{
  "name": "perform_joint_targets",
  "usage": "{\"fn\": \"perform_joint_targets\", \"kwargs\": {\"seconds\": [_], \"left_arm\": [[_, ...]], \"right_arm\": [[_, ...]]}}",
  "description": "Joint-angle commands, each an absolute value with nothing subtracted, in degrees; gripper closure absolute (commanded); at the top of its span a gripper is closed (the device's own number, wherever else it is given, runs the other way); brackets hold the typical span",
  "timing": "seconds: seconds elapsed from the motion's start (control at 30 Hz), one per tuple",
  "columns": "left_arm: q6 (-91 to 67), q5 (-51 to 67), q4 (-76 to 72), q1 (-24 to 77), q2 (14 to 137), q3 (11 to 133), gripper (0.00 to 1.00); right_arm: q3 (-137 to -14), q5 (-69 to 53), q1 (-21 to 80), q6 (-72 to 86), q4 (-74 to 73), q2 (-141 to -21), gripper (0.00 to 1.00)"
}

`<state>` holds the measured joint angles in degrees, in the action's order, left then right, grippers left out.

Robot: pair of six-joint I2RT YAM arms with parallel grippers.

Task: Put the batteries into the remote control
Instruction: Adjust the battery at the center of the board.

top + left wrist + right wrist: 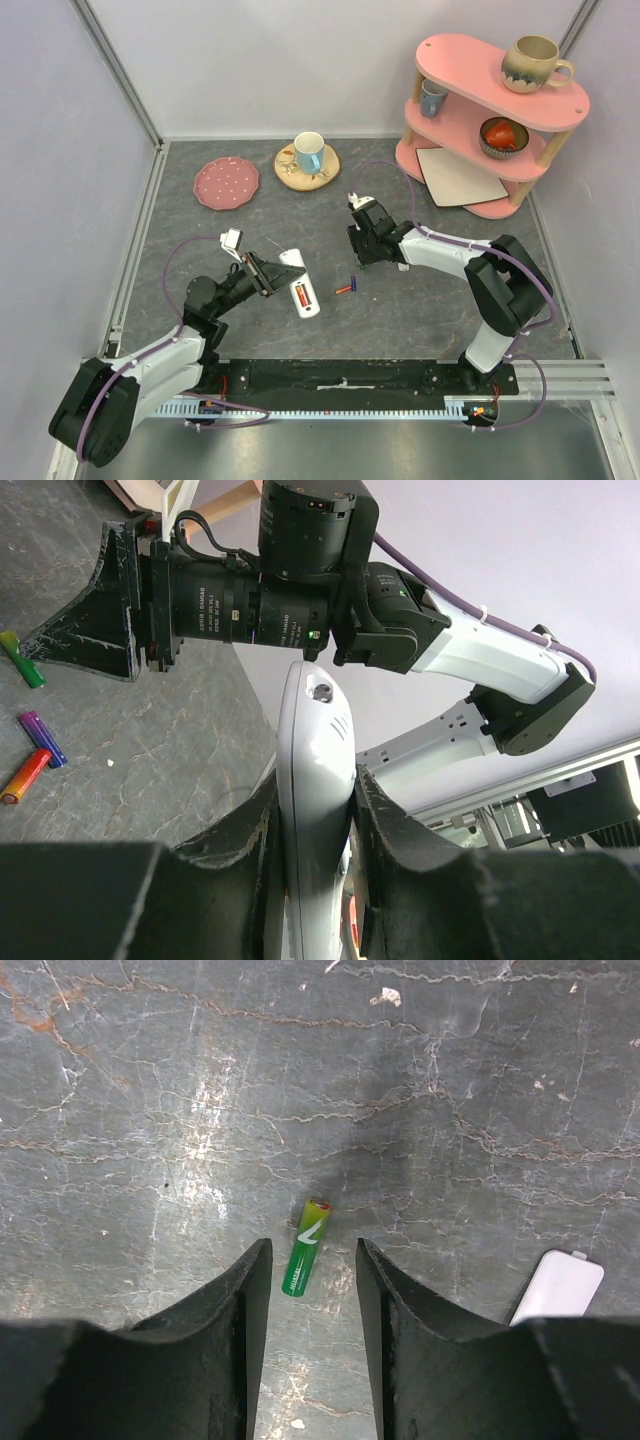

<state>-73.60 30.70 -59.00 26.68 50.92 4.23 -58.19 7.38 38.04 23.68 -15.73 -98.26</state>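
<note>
R gripper (312, 1252) jaws apart, nothing gripped. The green battery (306, 1245) lies on the table in the gap betw. the tips, centre-bottom of the wrist frame, and seems to touch neither pad. Its long axis runs near up-down in frame, top tipped slightly right, so the pads would shut across its width, a fair line-up. L gripper (317, 795) is clenched on the remote control (315, 720), lower centre. R arm is nearer the cell.

Pale lilac walls (260, 60) enclose a dark marbled tabletop (400, 320), with a pink shelf (460, 62) at far right.
</note>
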Motion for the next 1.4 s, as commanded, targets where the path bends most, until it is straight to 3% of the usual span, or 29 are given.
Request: {"fn": "perform_joint_targets", "kwargs": {"seconds": [0.0, 0.5, 0.7, 0.97, 1.07, 1.37], "left_arm": [[-71.89, 32.43, -61.08, 26.19, 49.92, 3.87, 0.98], [-72.51, 33.31, -61.96, 25.66, 49.66, 4.04, 0.98], [-72.60, 33.22, -61.88, 25.66, 49.13, 3.78, 0.98], [-72.77, 33.66, -60.82, 25.66, 48.78, 4.04, 0.98], [-72.77, 33.66, -60.82, 25.66, 48.78, 4.04, 0.98], [-72.95, 33.66, -60.56, 25.66, 47.99, 3.69, 0.98]], "right_arm": [[-59.77, 7.29, 38.23, 22.33, -16.17, -98.61, 0.55], [-58.80, 6.42, 39.11, 20.04, -17.58, -101.25, 0.56], [-59.06, 7.03, 39.11, 20.21, -18.80, -102.13, 0.64], [-58.18, 7.82, 39.11, 20.21, -19.25, -101.87, 0.65], [-57.83, 7.82, 39.11, 20.13, -19.34, -101.69, 0.70], [-58.09, 8.87, 39.11, 19.86, -20.13, -100.64, 1.00]]}}
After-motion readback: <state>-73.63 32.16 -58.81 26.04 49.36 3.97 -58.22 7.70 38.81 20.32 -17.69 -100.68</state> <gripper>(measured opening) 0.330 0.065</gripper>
